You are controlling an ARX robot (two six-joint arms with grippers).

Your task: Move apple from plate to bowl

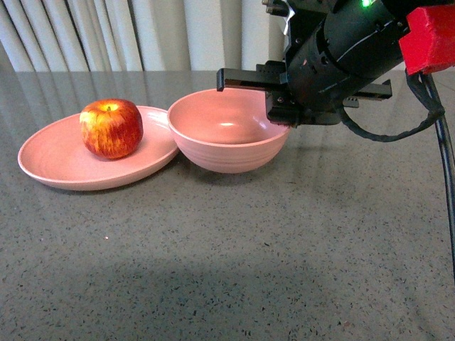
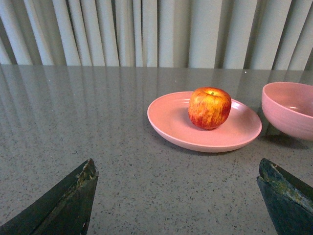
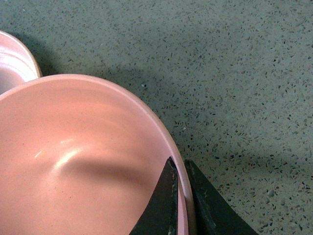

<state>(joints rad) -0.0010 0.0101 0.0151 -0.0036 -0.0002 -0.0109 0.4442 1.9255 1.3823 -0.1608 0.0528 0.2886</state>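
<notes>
Apple (image 2: 210, 108) on plate (image 2: 168, 120) seen dead ahead of left gripper (image 2: 177, 169), jaws spread wide, empty. Right gripper (image 3: 179, 162) pinched onto bowl (image 3: 146, 115) rim; left arm judged nearer.

right arm (image 1: 334, 50) black | red block (image 1: 429, 39) | green light (image 1: 367, 3) | black cable (image 1: 387, 135) | left tool (image 2: 176, 164) fingers (image 2: 73, 200) scuffed

Soft, fairly bright light is coming from above. In the front view the table (image 1: 298, 234) is carrying a broad dim shadow along its near edge, and its far part is mirroring the pale curtain (image 2: 146, 29). A white glare spot is shining inside the bowl (image 3: 73, 122), with a dark shadow band beside it. The pictures are looking sharp; only the close right arm (image 1: 341, 42) is appearing slightly soft.
</notes>
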